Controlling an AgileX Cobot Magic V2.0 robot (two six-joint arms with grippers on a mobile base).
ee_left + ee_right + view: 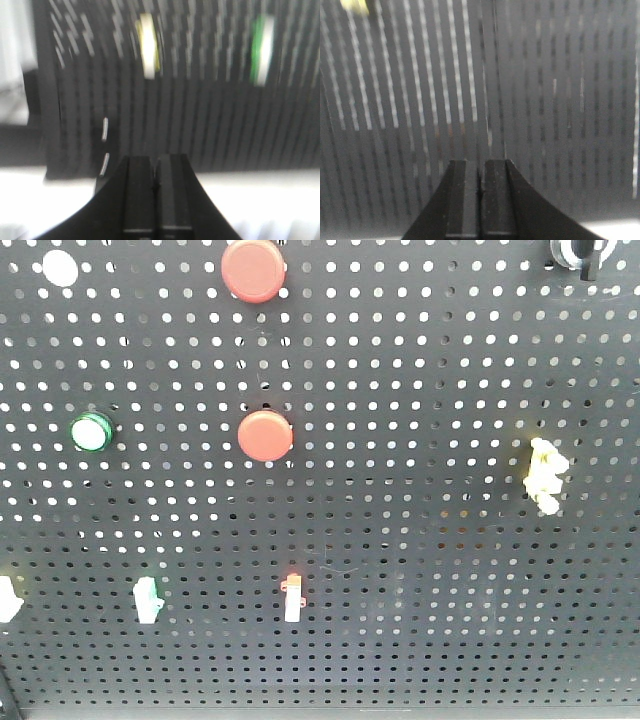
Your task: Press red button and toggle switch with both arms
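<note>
Two red buttons sit on the black pegboard in the front view, one at the top and one mid-board. A small white toggle switch with a red tip stands out lower down. Neither arm shows in the front view. In the left wrist view my left gripper is shut and empty, facing the blurred board below a yellowish-white switch and a green one. My right gripper is also shut on nothing, pointing at streaked bare pegboard.
On the board there are also a green button, a white disc, a black knob, a yellow switch, a green-white switch and a white piece at the left edge.
</note>
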